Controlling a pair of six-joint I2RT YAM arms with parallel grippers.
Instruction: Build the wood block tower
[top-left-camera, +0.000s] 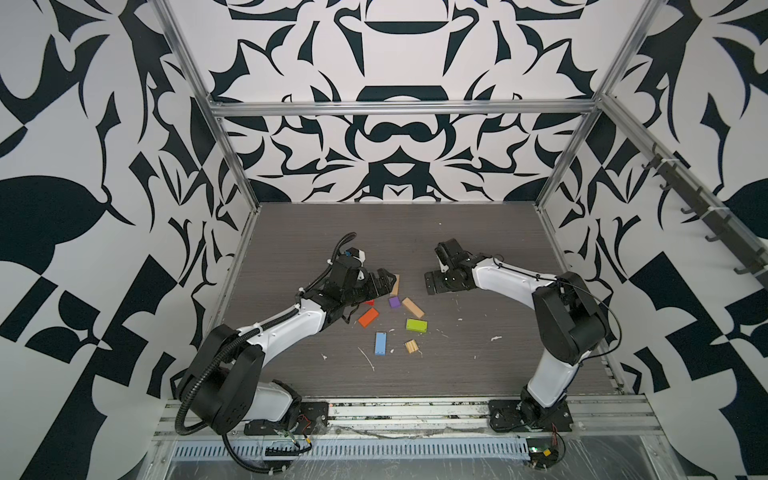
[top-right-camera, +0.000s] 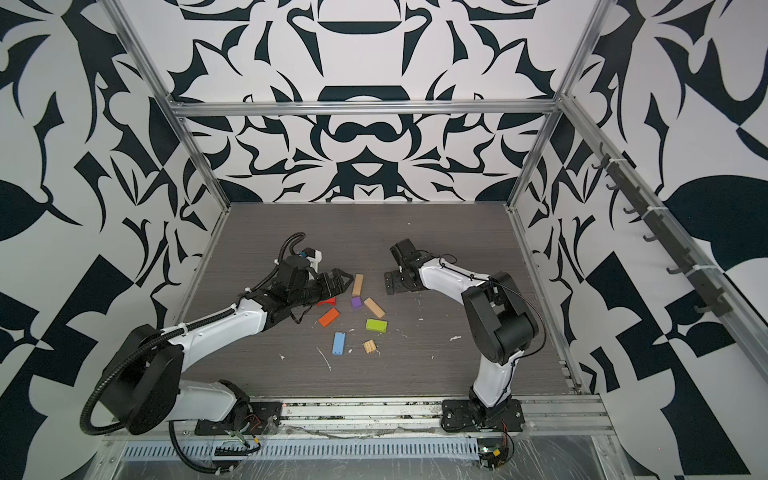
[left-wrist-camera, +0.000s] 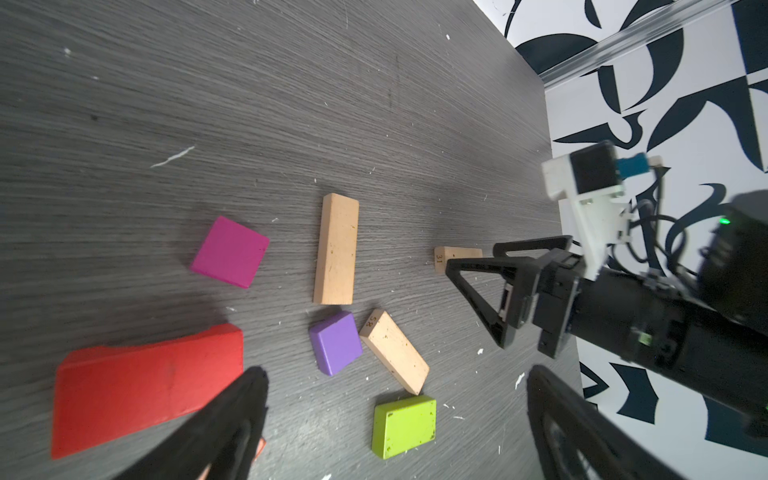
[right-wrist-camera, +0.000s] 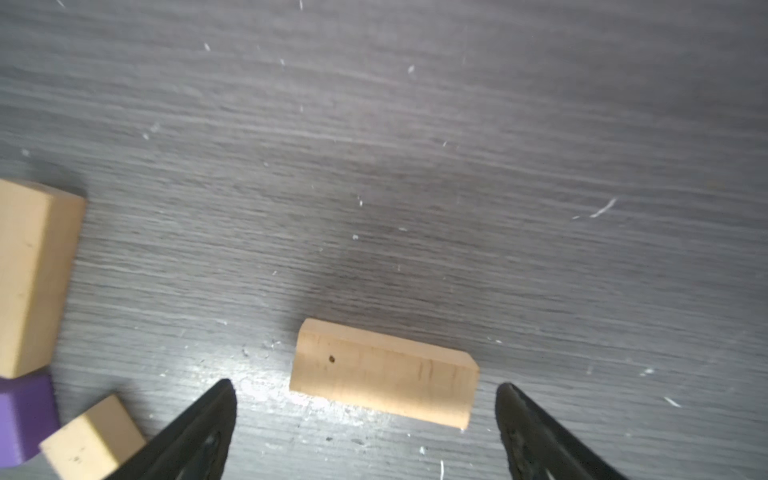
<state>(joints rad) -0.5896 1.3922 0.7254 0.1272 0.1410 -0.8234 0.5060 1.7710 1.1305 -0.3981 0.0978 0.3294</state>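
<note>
Right end effector (right-wrist-camera: 363, 390) released, jaws wide either side of tan plank (right-wrist-camera: 384, 374), not touching. Left end effector (left-wrist-camera: 397, 374) released, empty. Wood blocks (top-left-camera: 416, 325) scattered on table (top-left-camera: 478, 249), all unstacked.

Red block (left-wrist-camera: 145, 386), magenta cube (left-wrist-camera: 230, 251), lime block (left-wrist-camera: 405, 426); grey woodgrain table (left-wrist-camera: 208, 104).

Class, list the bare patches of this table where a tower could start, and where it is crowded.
Bare: the far table behind the rearmost tan plank; the near strip between the blue block and front rail; the right side past the lime green block. Crowded: the middle, around the purple cube.
</note>
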